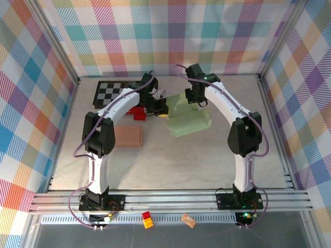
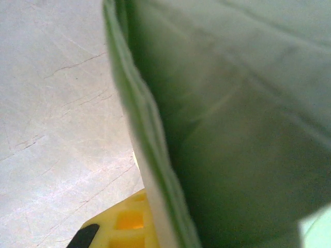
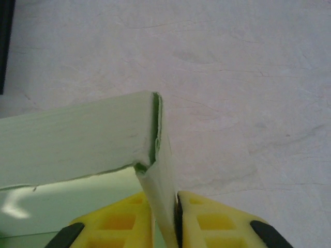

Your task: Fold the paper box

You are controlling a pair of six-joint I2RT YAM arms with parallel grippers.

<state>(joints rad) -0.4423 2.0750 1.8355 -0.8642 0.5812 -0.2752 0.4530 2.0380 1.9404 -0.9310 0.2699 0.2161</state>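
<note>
The green paper box (image 1: 189, 120) sits in the middle of the top view, on the grey table (image 1: 170, 165). Both arms work on it, I think so its sides stand up and can be bent. At the bottom of its own view, the right gripper (image 3: 165, 219) is closing on a thin side wall between its yellow fingers (image 3: 217, 222). The left gripper (image 1: 160, 110) is at the box's left edge. Its jaws are closed. One yellow finger (image 2: 124, 227) presses against the green wall, so it looks clamped on the box.
</note>
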